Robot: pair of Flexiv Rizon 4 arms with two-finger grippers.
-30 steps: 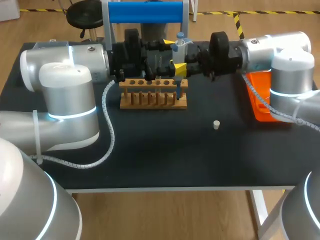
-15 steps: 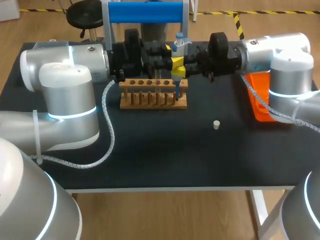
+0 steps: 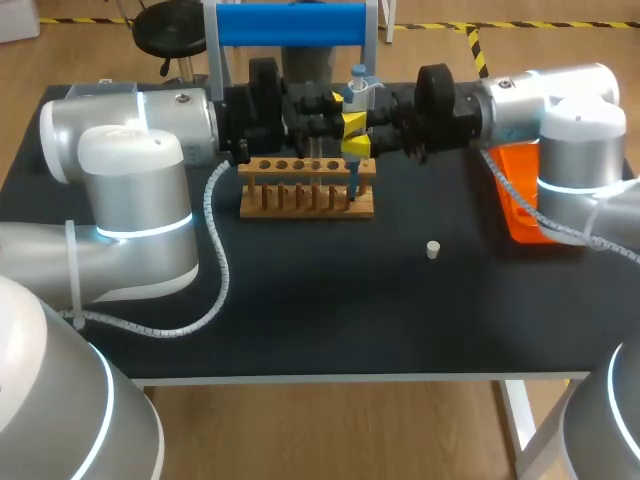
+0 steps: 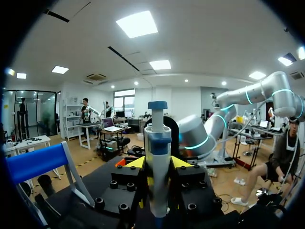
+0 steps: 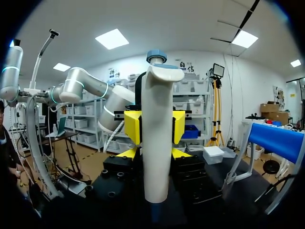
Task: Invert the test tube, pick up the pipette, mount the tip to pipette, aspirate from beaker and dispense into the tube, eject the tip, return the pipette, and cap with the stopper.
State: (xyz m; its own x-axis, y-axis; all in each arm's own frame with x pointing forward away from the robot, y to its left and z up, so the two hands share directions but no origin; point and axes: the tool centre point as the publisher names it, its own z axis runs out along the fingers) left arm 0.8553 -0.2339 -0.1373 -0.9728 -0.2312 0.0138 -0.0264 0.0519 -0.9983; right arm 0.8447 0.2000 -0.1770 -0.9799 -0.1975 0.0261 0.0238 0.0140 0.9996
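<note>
The white and blue pipette (image 3: 358, 88) stands upright just above the right end of the wooden tube rack (image 3: 305, 190). Both arms meet at it. My left gripper (image 3: 338, 118) comes from the left and is shut on the pipette's body (image 4: 157, 143). My right gripper (image 3: 362, 132) faces it from the right; its yellow tips flank the pipette (image 5: 157, 119) but stand open, slightly off its sides. The small white stopper (image 3: 433, 249) lies on the black table, right of the rack. No test tube or beaker shows clearly.
An orange tray (image 3: 520, 200) sits at the table's right edge under my right arm. A stand with a blue bar (image 3: 290, 25) rises behind the rack. A white cable (image 3: 215, 270) loops over the table's left part.
My left gripper has closed onto the pipette. My right gripper's fingers have spread apart from it. The pipette has stayed in place.
</note>
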